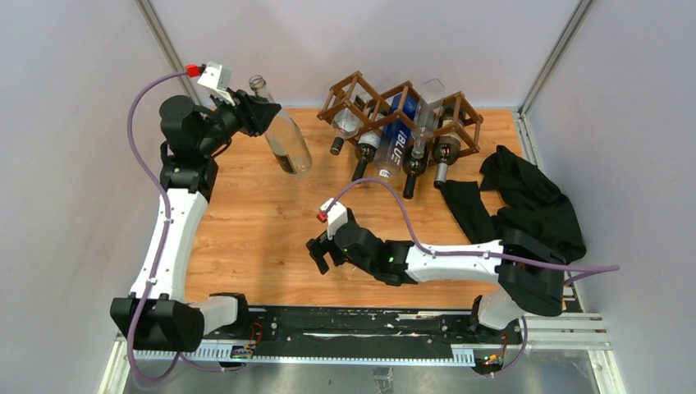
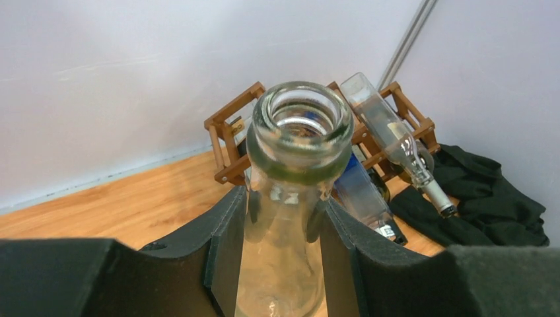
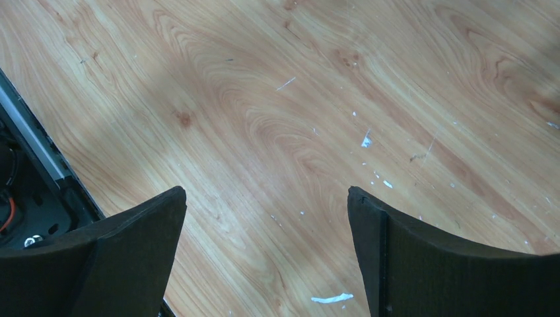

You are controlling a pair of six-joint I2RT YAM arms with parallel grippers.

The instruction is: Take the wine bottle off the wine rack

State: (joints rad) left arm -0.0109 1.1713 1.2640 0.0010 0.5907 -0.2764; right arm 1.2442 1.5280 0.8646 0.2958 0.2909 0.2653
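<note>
Between the pads of the left claw [image 2: 284, 238] sits the neck of a clear wine bottle [image 1: 289, 146], gripped just under the lip, the jaws clamped on the glass. A hold at the neck suits a bottle drawn out mouth-first and leaves the heavy body hanging below the claw. The bottle leans, base lower than mouth; whether the base touches the worktop [image 3: 277, 119] cannot be told from above.

Ahead of that claw and off to its right, well apart, stands the wine rack [image 2: 232, 107], with other bottles lodged in its cells (among them a blue-labelled bottle [image 1: 400, 135]). The held bottle is clear of every bar, so the removal looks done in substance and only setting down remains.

The right claw [image 3: 264, 198] hangs low over bare wood with its jaws wide apart and nothing between them, apparently kept out of the left arm's way. A black cloth [image 1: 533, 205] lies behind it, beside the rack.
</note>
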